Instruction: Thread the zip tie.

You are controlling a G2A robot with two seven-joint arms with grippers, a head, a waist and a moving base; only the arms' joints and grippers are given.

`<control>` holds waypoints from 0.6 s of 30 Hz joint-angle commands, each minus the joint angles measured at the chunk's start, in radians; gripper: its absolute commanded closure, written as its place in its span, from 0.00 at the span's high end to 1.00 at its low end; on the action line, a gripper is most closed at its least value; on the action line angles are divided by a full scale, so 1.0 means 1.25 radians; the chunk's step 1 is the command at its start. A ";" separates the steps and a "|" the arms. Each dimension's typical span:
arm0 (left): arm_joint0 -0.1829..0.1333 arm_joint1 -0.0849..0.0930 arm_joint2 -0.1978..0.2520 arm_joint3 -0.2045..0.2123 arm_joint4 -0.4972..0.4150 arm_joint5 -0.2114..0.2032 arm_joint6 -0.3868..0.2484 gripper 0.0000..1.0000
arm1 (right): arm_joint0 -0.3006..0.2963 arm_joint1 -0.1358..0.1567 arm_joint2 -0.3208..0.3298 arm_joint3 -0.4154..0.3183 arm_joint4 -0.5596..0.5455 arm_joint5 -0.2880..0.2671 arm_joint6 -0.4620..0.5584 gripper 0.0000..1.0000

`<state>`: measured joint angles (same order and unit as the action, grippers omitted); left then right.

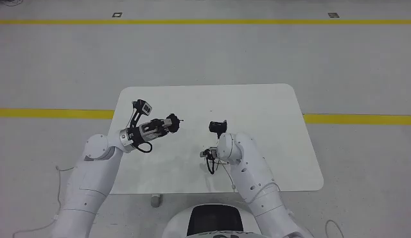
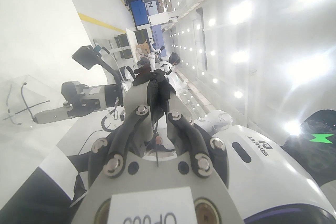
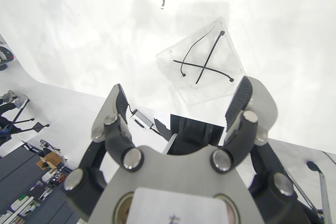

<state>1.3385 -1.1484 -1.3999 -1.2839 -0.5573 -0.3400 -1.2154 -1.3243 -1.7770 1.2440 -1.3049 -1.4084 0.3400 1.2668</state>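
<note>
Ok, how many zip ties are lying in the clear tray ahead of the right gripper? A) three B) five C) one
A: three black zip ties lie crossed in the clear tray, beyond the open right gripper.

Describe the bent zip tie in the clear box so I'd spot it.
On the white table, find the clear box in front of the open right hand. Three black zip ties lie inside; the curved tie arcs, while the other two lie straight, crossed.
</note>
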 commanded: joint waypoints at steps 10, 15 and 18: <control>0.000 0.000 0.000 0.000 0.000 0.000 0.000 0.00 | 0.001 0.003 -0.004 0.023 0.009 0.000 -0.026 1.00; 0.000 0.000 0.000 0.000 0.000 0.000 0.000 0.00 | 0.027 -0.008 0.003 0.068 0.006 0.000 -0.021 0.95; 0.000 0.000 0.000 0.000 0.000 0.000 0.000 0.00 | 0.040 -0.014 0.014 0.092 0.000 0.000 -0.024 0.49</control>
<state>1.3385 -1.1484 -1.3999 -1.2839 -0.5573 -0.3400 -1.2154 -1.2790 -1.7921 1.2570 -1.1989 -1.4073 0.3400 1.2382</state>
